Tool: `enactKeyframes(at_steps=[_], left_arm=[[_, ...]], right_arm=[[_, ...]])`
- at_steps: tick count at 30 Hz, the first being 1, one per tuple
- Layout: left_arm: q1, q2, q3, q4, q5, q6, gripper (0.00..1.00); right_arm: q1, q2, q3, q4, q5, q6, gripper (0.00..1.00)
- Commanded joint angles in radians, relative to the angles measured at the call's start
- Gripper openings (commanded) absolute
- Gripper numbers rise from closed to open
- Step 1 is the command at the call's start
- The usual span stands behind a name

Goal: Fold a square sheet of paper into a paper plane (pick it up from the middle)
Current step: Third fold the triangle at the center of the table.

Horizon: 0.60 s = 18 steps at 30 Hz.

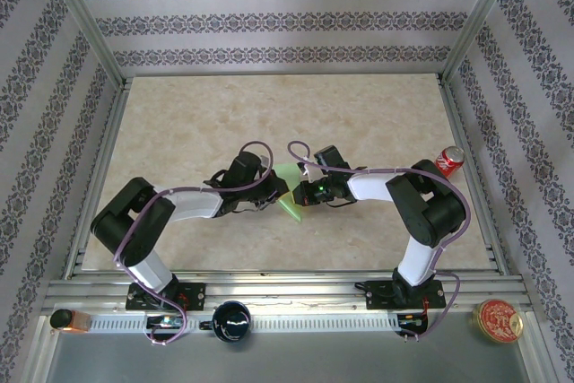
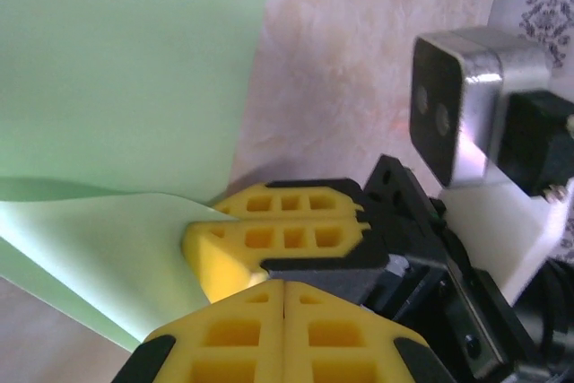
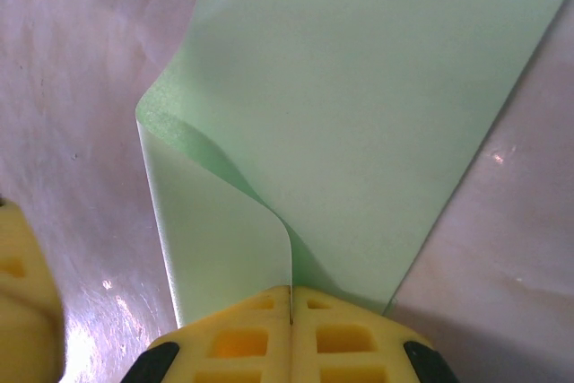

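Observation:
The square sheet of paper, light green, lies mid-table between the two arms, with one edge curled up off the rest of the sheet. My right gripper is shut on that raised edge, which runs straight into the seam between its yellow pads. In the left wrist view the right gripper's fingers pinch the lifted flap of the sheet. My left gripper is just in front of them, pads pressed together with no paper showing between them. The paper plane is not made yet.
A red can stands by the right frame rail. On the near ledge are a round red tin, a black cup and an orange object. Patterned walls and aluminium posts enclose the table.

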Motion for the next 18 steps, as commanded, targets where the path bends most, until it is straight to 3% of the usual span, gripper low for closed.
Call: enactKeyframes(at_steps=[1,18], left_arm=[[-0.002,0.018,-0.031,0.078,-0.036,-0.056,0.0],[-0.003,0.075,-0.07,0.15,-0.018,-0.061,0.0]], right_arm=[[-0.002,0.005,-0.024,-0.019,0.042,0.009,0.0],[-0.002,0.008,-0.024,-0.027,0.046,0.002,0.0]])
